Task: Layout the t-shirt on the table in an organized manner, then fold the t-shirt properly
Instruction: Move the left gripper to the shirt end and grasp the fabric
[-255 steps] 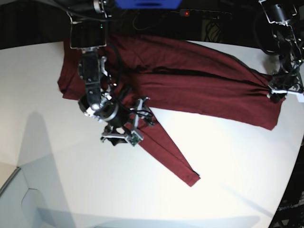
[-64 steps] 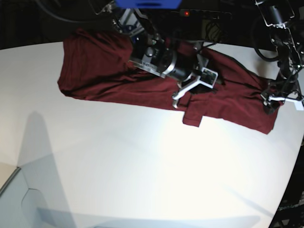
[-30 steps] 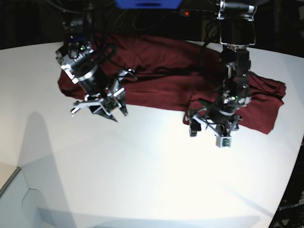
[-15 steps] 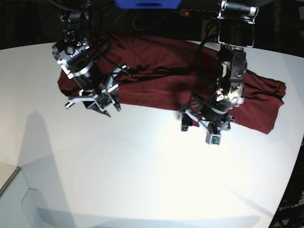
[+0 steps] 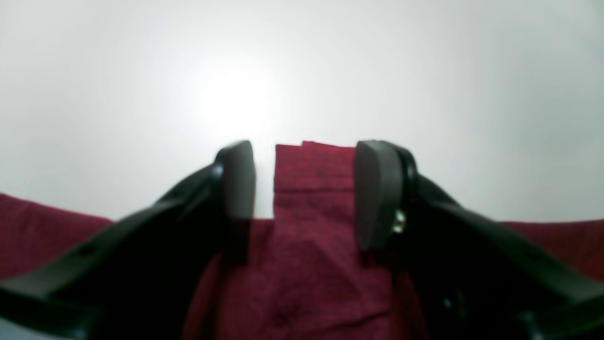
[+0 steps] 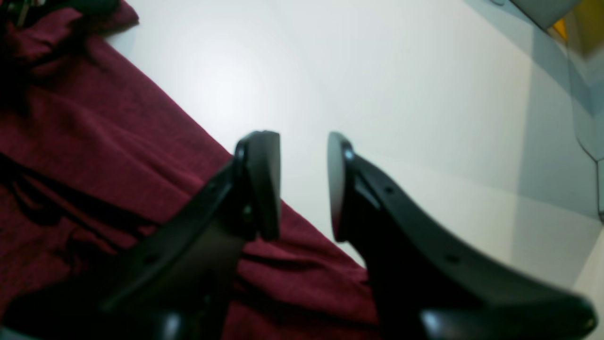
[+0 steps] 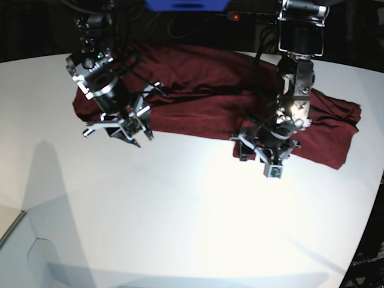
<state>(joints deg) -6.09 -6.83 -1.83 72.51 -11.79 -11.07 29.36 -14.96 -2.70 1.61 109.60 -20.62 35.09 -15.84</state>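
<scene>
The maroon t-shirt [image 7: 204, 90] lies as a long wrinkled band along the far side of the white table [image 7: 180, 228]. My left gripper [image 7: 257, 161] is open at the shirt's front edge, right of centre. In the left wrist view it [image 5: 306, 189] straddles a folded sleeve end [image 5: 314, 174] that lies between the fingers, not clamped. My right gripper [image 7: 117, 131] is open over the shirt's front-left edge. In the right wrist view it [image 6: 302, 184] shows a narrow gap with bare table behind, and the shirt [image 6: 94, 141] lies below and to the left.
Dark space with cables and a power strip with a red light [image 7: 236, 16] lies behind the table. The table's curved edge [image 7: 375, 192] runs down the right. A grey floor corner [image 7: 15, 240] shows at the lower left.
The long sleeve that lay out on the table is now folded over the shirt. In the last half second my left gripper shifted slightly right toward the shirt edge; the right one hardly moved.
</scene>
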